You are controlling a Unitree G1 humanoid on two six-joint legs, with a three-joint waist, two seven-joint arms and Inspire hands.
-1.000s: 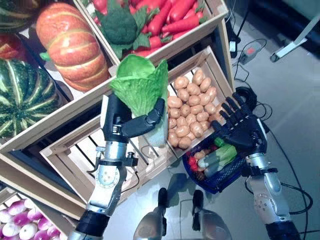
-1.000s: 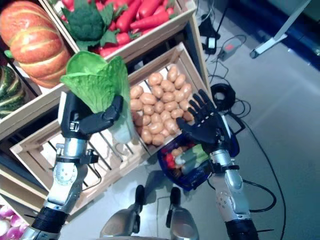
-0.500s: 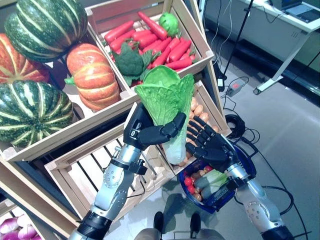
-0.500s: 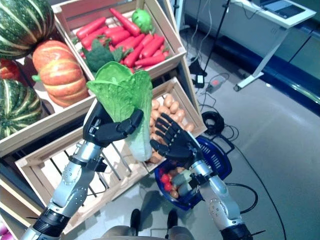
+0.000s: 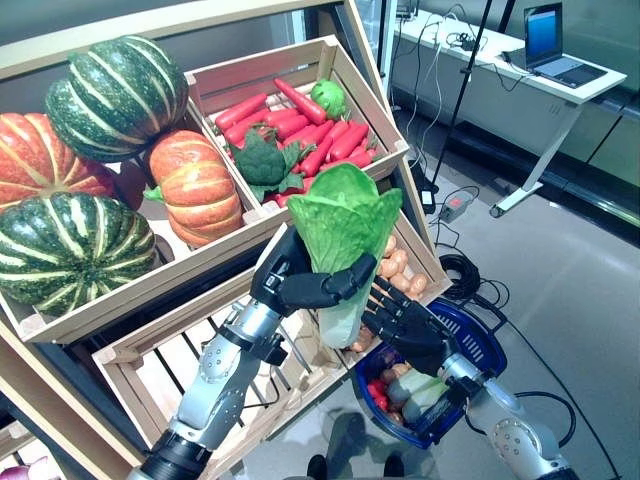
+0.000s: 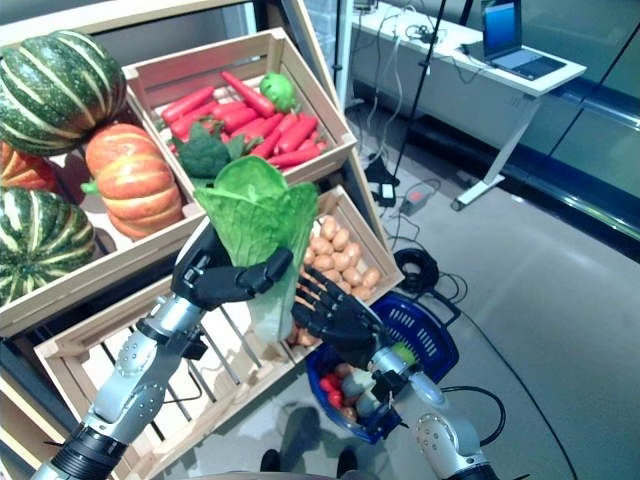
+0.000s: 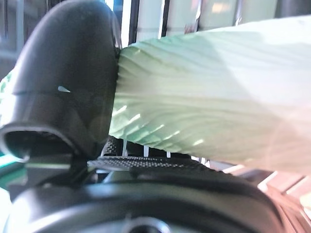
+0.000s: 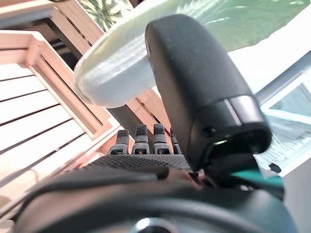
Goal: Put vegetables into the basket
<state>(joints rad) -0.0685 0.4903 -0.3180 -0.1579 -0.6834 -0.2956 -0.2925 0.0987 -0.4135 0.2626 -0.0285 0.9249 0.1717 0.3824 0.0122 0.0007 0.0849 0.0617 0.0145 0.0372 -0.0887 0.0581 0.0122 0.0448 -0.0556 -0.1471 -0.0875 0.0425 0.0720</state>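
My left hand (image 5: 292, 280) is shut on a green leafy cabbage (image 5: 343, 220) and holds it upright in front of the crates. In the left wrist view the thumb (image 7: 63, 97) presses against the cabbage's pale ribbed stalk (image 7: 209, 111). My right hand (image 5: 410, 325) is open with fingers spread, right beside the cabbage's white base (image 8: 116, 68). A blue basket (image 5: 490, 345) stands on the floor below my right forearm. It holds a pale green vegetable (image 5: 415, 385) and small red ones (image 5: 380, 397).
Tilted wooden crates hold potatoes (image 5: 400, 270), red carrots (image 5: 320, 130), broccoli (image 5: 262, 160), an orange pumpkin (image 5: 195, 185) and striped green squash (image 5: 70, 250). A slatted crate (image 5: 180, 350) lies under my left arm. A desk with a laptop (image 5: 545, 40) stands far right.
The camera has tilted up, showing more shelf and room. My two hands have come together: the right hand, earlier apart over the basket, now sits by the cabbage's base.
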